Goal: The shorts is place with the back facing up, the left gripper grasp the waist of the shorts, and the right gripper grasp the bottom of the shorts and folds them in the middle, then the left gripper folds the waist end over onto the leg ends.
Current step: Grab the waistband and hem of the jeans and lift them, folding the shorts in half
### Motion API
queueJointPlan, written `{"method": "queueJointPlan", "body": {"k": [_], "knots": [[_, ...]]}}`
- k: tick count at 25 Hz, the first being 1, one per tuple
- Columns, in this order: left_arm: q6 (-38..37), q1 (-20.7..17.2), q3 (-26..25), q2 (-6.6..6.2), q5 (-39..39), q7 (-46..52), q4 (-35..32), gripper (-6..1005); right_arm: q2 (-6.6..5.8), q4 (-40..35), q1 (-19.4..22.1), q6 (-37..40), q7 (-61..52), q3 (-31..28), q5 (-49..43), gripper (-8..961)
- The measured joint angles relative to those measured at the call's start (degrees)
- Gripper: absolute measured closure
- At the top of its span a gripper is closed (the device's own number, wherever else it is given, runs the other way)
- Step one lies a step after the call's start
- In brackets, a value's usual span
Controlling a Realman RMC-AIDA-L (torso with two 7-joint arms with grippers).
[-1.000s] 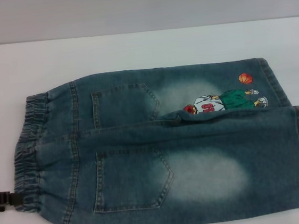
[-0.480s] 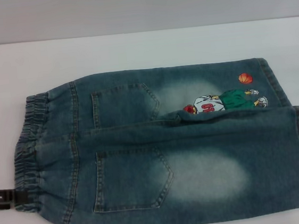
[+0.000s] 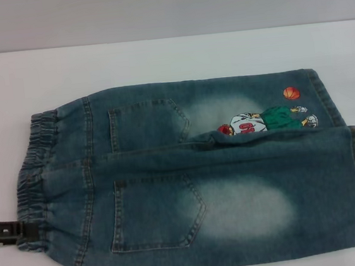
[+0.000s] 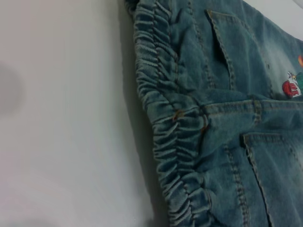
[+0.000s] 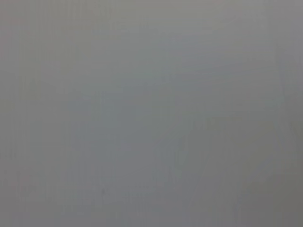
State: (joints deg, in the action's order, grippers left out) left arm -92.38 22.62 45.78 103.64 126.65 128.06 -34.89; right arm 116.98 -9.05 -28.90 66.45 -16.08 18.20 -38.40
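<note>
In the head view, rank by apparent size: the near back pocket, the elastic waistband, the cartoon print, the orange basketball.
1. Near back pocket
2. Elastic waistband, a long, narrow strip, possibly close to the pocket
3. Cartoon print
4. Orange basketball

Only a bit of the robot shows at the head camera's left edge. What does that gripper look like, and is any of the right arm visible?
The left gripper shows as a flat, dark, almost black blocky bar with small pale marks on top, beside the shorts' waistband. No cables or sleeve are visible. The right arm appears in no view.
</note>
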Motion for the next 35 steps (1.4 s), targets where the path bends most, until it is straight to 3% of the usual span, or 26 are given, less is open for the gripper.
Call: {"method": "queueJointPlan", "body": {"k": [13,22,33,35], "knots": [[0.07,2.08,0.13,0.21,0.0,0.13,1.58,189,-0.23,0.09,0.02,0.0,0.0,-0.01,0.0,376],[-1.58,1.46,0.22,-0.52,0.0,0.08,1.58,188,-0.48,0.15,0.15,0.0,0.0,-0.01,0.0,377],[-2.02,1.37,0.39,-0.38,0.09,-0.33,1.58,263,-0.54,0.18,0.08,-0.07,0.0,0.09,0.07,376],[-2.02,1.37,0.42,-0.33,0.11,-0.34,1.58,334,-0.53,0.18,0.07,-0.09,0.0,0.18,0.16,376]]}}
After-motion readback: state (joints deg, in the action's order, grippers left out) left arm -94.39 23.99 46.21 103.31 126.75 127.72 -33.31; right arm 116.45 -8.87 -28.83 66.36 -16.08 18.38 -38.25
